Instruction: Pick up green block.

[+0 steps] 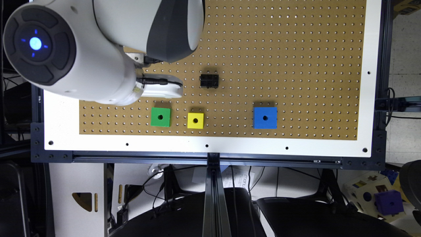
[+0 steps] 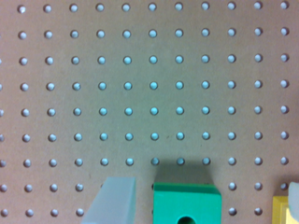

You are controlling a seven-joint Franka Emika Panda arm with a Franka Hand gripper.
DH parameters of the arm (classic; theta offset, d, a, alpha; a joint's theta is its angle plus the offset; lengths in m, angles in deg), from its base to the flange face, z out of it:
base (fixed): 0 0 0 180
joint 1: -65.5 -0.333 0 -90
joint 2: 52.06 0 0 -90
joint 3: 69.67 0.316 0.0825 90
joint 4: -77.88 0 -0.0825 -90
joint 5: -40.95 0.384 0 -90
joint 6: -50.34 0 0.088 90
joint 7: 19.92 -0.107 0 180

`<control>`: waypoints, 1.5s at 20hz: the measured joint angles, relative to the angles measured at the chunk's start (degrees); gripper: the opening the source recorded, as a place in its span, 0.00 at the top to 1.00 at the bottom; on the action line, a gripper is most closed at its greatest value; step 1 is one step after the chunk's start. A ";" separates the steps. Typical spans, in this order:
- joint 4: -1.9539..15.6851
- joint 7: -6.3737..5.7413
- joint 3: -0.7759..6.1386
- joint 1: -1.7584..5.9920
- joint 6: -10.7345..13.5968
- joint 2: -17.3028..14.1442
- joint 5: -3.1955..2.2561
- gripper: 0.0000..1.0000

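Resting on brown pegboard [image 1: 279, 49]: green block [image 1: 160, 117]

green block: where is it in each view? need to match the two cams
Exterior view: the green block sits on the pegboard near its front edge, leftmost of three cubes, the yellow block to its right.
Wrist view: the green block is at the frame's bottom edge, cut off.
Shared landmark: the yellow block, a sliver at the corner.
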State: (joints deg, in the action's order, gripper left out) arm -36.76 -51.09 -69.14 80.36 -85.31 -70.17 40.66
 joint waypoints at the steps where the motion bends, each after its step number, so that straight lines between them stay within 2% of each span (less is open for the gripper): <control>1: 0.87 0.00 -0.01 0.02 0.00 -0.86 0.00 0.00; 3: 2.84 0.00 -0.05 0.06 -0.12 -3.42 0.00 0.00; 6: 4.20 0.00 -0.09 0.11 -2.51 -7.37 0.00 0.00; 8: 4.88 0.00 -0.11 0.14 -3.04 -8.64 0.00 0.00; 15: 5.19 0.00 -0.12 0.15 -3.39 -9.69 0.00 0.00; 21: 5.27 0.00 -0.14 0.16 -7.09 -13.58 0.00 0.00; 30: 6.61 0.00 0.41 0.11 -7.15 -13.83 0.00 0.00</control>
State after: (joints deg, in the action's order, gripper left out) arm -30.15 -51.09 -68.73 80.47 -92.46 -84.00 40.66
